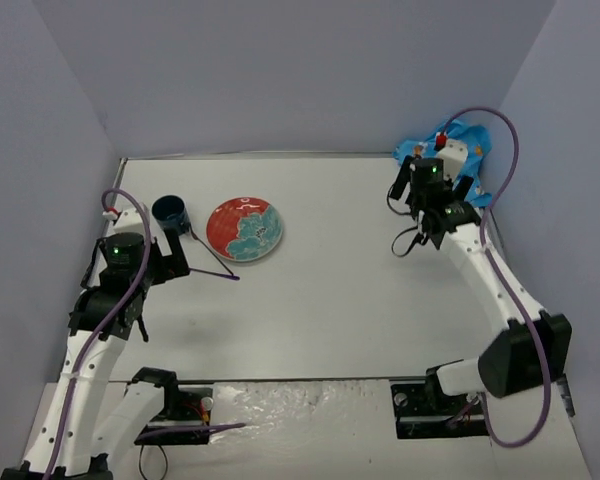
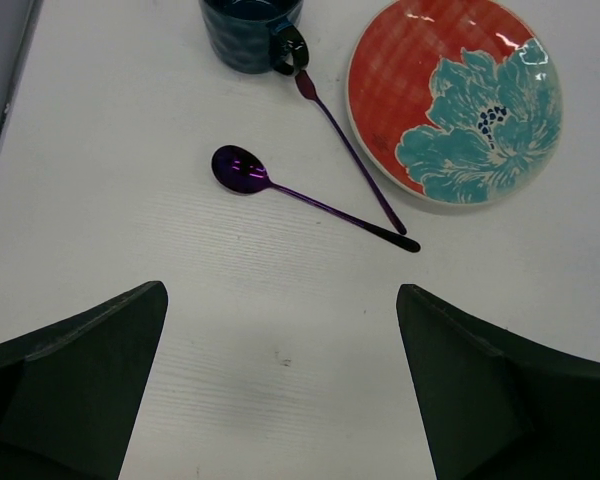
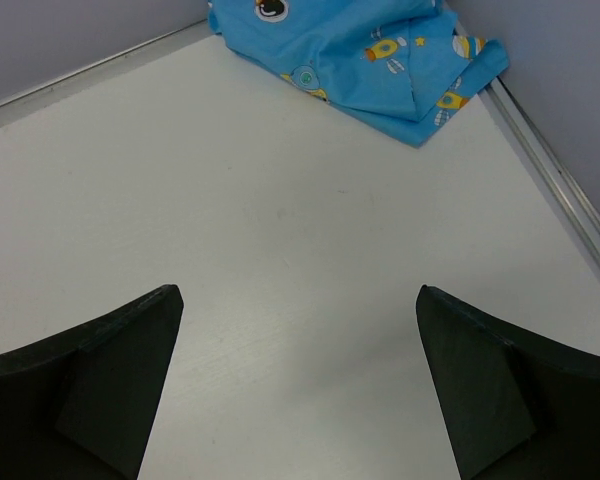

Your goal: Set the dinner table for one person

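The white dinner table (image 1: 360, 300) carries a red plate with a teal flower (image 1: 245, 230) at the far left. A dark blue mug (image 1: 170, 212) stands left of the plate. In the left wrist view, a purple spoon (image 2: 310, 200) and a purple fork (image 2: 345, 150) lie in a V near the mug (image 2: 252, 30) and the plate (image 2: 455, 95), their handle ends meeting. My left gripper (image 2: 280, 300) is open and empty, above bare table just short of the spoon. My right gripper (image 3: 298, 300) is open and empty, above bare table near the far right corner.
A crumpled bright-blue cartoon-print cloth mat (image 3: 365, 45) lies in the far right corner against the metal edge rail (image 3: 550, 170), and it also shows in the top view (image 1: 470, 150). Grey walls enclose the table on three sides.
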